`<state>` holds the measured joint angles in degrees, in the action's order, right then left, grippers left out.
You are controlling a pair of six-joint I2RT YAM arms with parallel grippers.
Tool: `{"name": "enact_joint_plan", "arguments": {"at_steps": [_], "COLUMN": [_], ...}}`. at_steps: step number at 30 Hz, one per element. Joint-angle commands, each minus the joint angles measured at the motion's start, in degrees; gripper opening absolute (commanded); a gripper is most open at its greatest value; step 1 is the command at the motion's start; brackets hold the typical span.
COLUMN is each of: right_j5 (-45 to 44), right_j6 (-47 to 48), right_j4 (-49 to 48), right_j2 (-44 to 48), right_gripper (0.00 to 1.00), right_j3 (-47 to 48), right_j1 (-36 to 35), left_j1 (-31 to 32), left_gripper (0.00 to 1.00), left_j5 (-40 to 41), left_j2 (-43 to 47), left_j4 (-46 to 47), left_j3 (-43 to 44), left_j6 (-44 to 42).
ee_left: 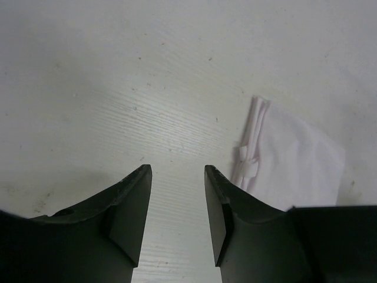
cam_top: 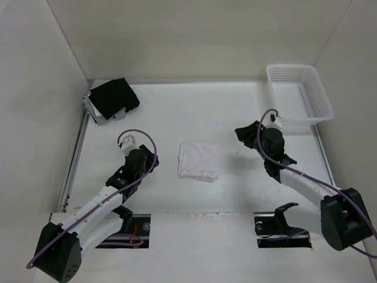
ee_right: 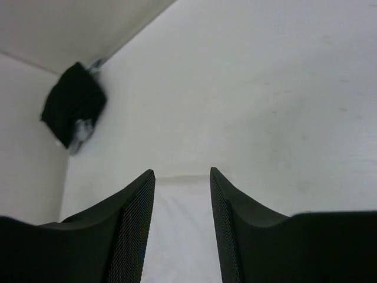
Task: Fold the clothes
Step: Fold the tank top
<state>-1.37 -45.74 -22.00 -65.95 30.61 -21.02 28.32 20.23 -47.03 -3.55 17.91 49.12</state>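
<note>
While both arms hover over the white table [cam_top: 177,106], the folded white clothes [cam_top: 199,160] lie flat near its middle, between the two arms. The left gripper [ee_left: 177,171] has its jaws apart and holds nothing; the clothes lie just to its right. The right gripper [ee_right: 181,172] is likewise spread and empty, to the right of the clothes. A black cloth [cam_top: 112,97] sits in the far left corner, and a white basket [cam_top: 300,88] in the far right corner.

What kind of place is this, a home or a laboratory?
Probably a laboratory robot cell: plain white walls enclose a white table, the black-and-white left robot arm and right robot arm stand bolted at its near edge, facing a folded white fabric garment.
</note>
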Motion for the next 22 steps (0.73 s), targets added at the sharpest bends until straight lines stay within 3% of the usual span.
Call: {"name": "enact_joint_plan", "arguments": {"at_steps": [1,22], "right_j5": [-8.9,-10.3], "right_j6": [2.0,2.2], "right_j4": [-3.3,-6.8], "right_j2": [0.4,-2.2], "right_gripper": [0.48,0.47], "right_j3": [-4.3,-5.6], "right_j1": [1.0,1.3], "left_j1": [-2.3,-1.1], "left_gripper": [0.4,0.42], "left_j5": [-2.8,-3.5], "left_j2": [-0.7,-9.4], "left_j4": [-0.6,4.1], "left_j3": [4.5,5.8], "left_j6": [-2.4,-5.6]}}
